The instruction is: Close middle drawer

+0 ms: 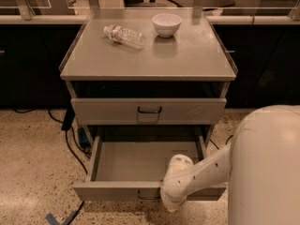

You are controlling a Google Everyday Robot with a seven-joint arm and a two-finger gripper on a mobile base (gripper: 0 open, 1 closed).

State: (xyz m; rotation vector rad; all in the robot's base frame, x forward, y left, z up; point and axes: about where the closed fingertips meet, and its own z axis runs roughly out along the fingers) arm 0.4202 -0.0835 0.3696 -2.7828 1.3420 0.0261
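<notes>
The middle drawer (pixel 145 161) is pulled far out of the grey cabinet and is empty inside. Its low front panel (pixel 112 191) faces me, and its dark loop handle (pixel 149 197) shows only partly beside my arm. My white arm reaches down from the right, and the gripper (pixel 169 204) sits against the drawer's front panel just right of the handle. The wrist hides the gripper's end. The uppermost drawer (pixel 149 110), with its dark handle, is shut above. The lowest drawer is hidden.
A clear plastic bottle (pixel 124 35) lies on its side on the cabinet top (pixel 187 55), next to a white bowl (pixel 167 24). Dark cables (pixel 70 144) run over the speckled floor left of the cabinet. My white body (pixel 267 168) fills the lower right.
</notes>
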